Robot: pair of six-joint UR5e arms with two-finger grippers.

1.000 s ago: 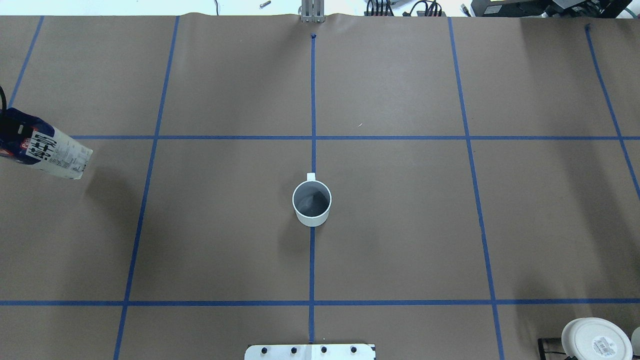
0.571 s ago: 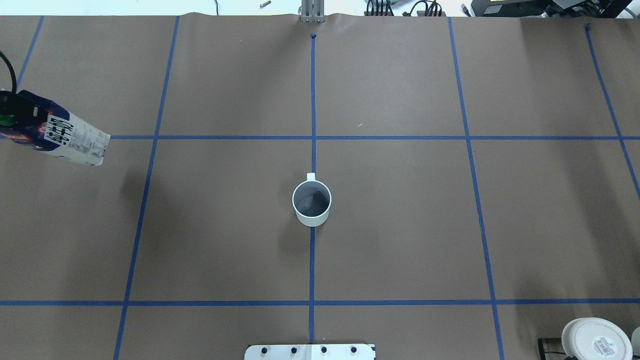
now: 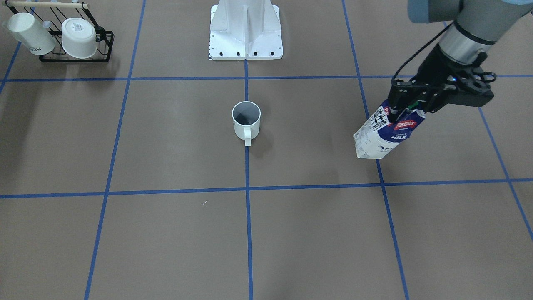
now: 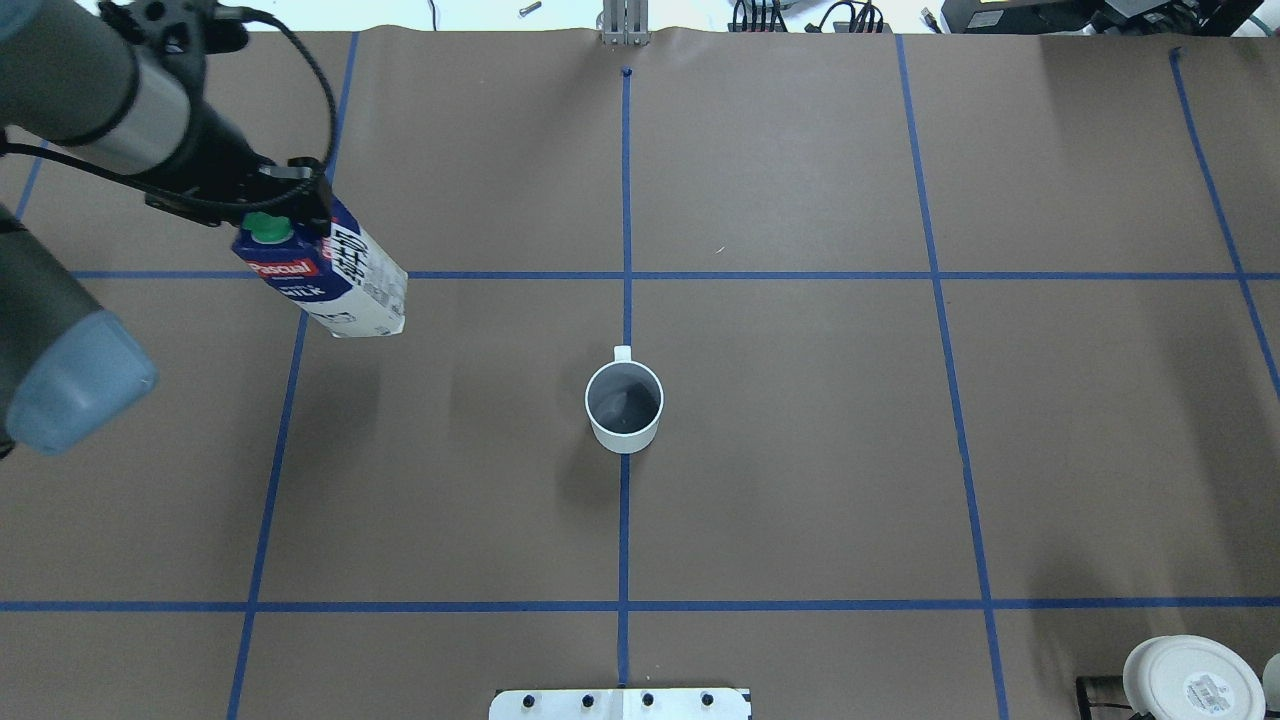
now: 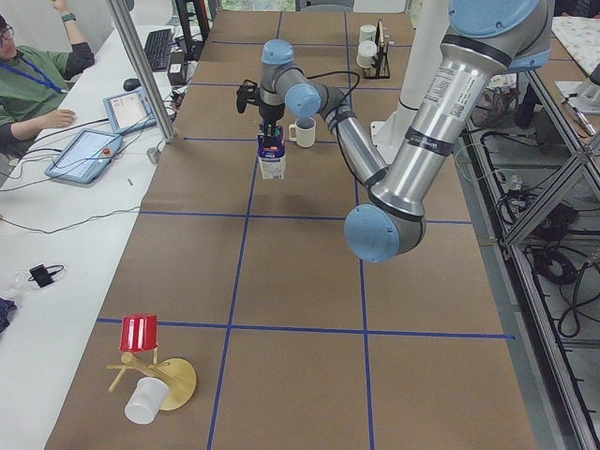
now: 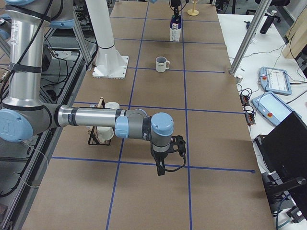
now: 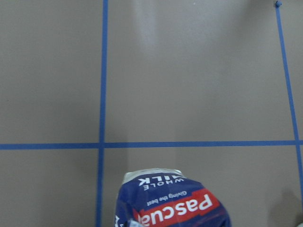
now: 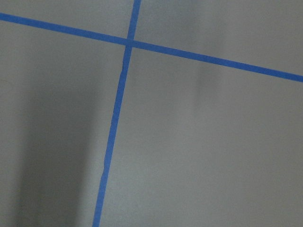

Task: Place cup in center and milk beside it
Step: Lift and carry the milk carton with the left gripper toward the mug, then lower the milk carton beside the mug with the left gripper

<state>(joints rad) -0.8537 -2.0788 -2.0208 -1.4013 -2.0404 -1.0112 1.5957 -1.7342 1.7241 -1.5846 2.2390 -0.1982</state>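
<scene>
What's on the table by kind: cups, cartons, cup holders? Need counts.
Cups: 5 (grey-lined mug, lettered white cup, stickered white cup, red cup, plain white cup)
Cartons: 1 (milk carton)
Cup holders: 2 (black rack, wooden stand)
Total: 8

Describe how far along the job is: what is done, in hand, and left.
Done: the cup stands at the center, on the blue tape line. In hand: the left gripper holds the milk tilted, far from the cup. Left: setting the milk upright beside the cup.
</scene>
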